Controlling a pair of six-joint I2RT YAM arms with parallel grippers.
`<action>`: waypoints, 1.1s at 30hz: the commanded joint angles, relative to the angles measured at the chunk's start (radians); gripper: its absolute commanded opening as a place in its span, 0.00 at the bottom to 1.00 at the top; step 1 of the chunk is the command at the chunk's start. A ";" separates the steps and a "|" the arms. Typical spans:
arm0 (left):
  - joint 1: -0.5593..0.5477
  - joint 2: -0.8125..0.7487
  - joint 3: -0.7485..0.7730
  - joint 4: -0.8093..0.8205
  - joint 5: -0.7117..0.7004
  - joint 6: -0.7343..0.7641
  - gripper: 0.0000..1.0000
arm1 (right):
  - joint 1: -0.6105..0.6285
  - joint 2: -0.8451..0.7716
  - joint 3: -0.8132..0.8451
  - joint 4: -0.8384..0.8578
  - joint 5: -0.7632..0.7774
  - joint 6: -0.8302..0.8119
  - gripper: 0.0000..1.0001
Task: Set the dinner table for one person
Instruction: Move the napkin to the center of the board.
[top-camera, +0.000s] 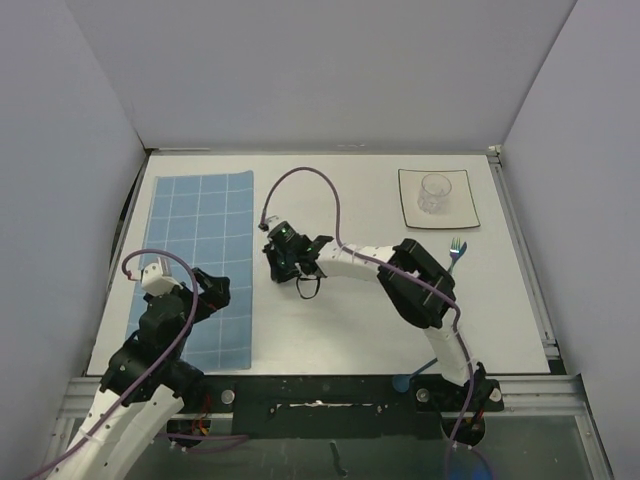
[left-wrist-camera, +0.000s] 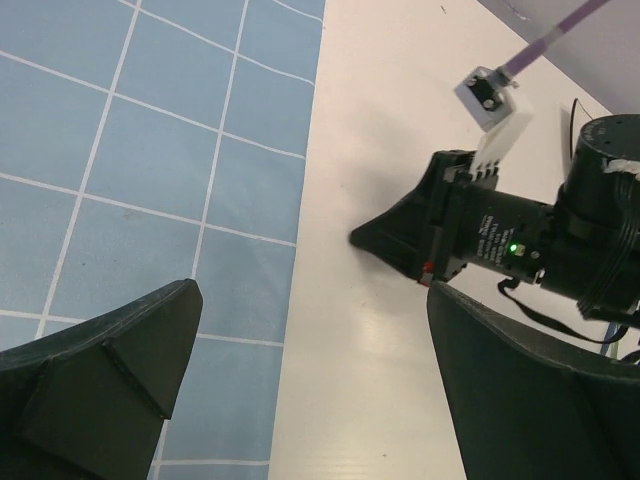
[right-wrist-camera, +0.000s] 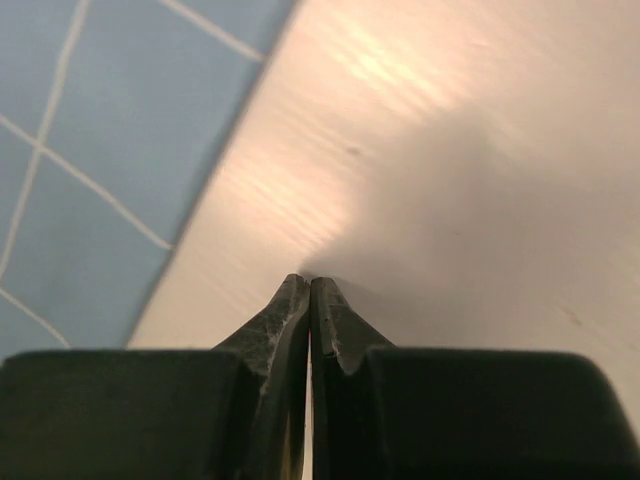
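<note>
**Right jaws shut beside the mat, left jaws wide**

The right gripper has its fingers pressed flat together with nothing between them. The tips sit low over bare white surface, just right of the edge of the blue placemat. The left gripper has its jaws wide apart and empty, one finger over the mat and the other over the white, at the bottom of its wrist view.

Seen from overhead, the dinner table fills the middle of the frame, with the placemat along its left side. In the upper right sits a square plate with a clear glass on it. A fork lies just below — apart from the plate.
</note>
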 joint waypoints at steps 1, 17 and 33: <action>0.002 0.019 0.004 0.084 0.019 0.001 0.97 | -0.082 -0.028 -0.149 -0.109 0.107 -0.010 0.00; 0.002 0.036 0.008 0.093 0.018 0.026 0.97 | 0.020 0.107 0.290 -0.231 -0.010 -0.054 0.00; 0.006 0.295 -0.034 0.109 -0.076 -0.067 0.00 | 0.095 0.046 0.450 -0.338 0.100 -0.137 0.00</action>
